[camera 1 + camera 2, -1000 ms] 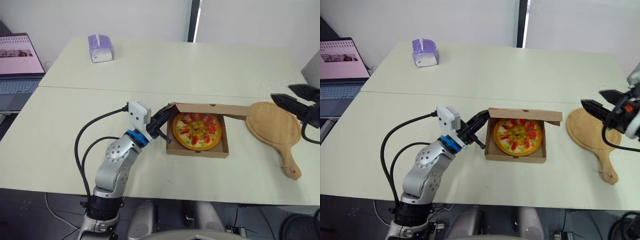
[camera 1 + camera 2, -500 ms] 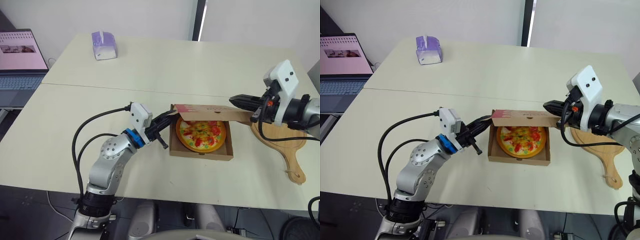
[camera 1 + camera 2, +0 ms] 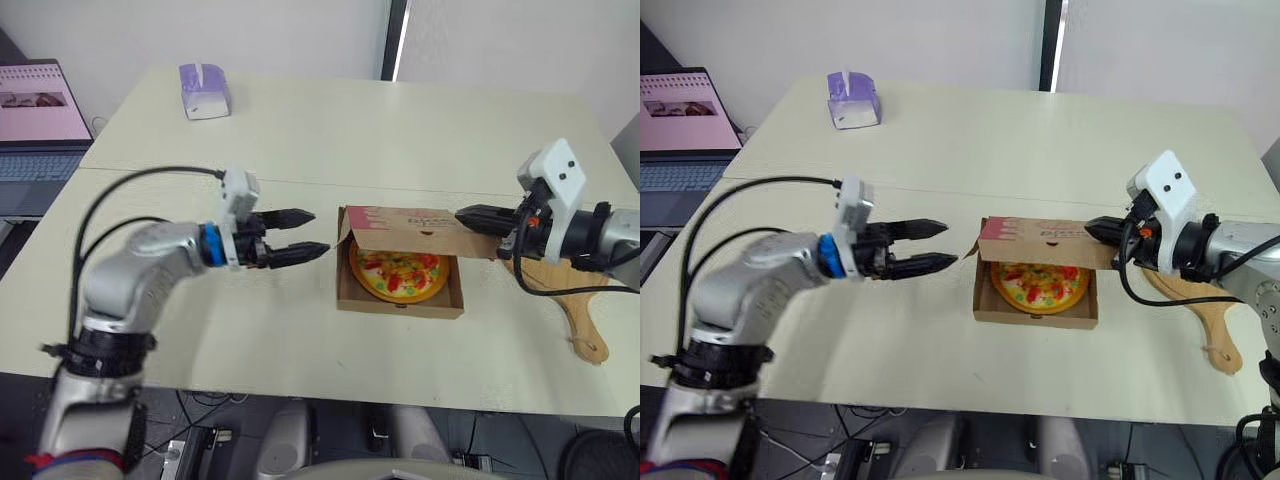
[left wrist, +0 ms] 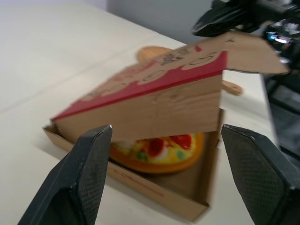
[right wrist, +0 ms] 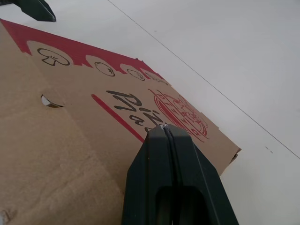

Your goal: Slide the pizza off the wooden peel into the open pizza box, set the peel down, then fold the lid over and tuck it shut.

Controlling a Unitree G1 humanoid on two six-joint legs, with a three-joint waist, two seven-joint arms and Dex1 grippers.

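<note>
One laptop (image 3: pixel 35 120) stands at the far left, off the worktop (image 3: pixel 300 140); one purple tissue box (image 3: pixel 203 90) sits at the far left corner of the worktop. The left gripper (image 3: pixel 318 231) hovers just left of the pizza box, apart from it, its fingers (image 4: pixel 89 173) spread wide and holding nothing. The single pizza box (image 3: pixel 400 300) rests at the middle of the worktop and contains one pizza (image 3: pixel 398 273), lying flat inside. The printed lid (image 3: pixel 410 225) is partly folded and tilts over the pizza, covering its far half. The right gripper (image 3: pixel 462 213) is at the lid's right end; its fingers (image 5: pixel 173 187) are pressed together, tip against the lid's upper face, gripping nothing. One wooden peel (image 3: pixel 578 315) lies flat to the right of the box, partly hidden behind the right arm, with its handle toward the robot.
</note>
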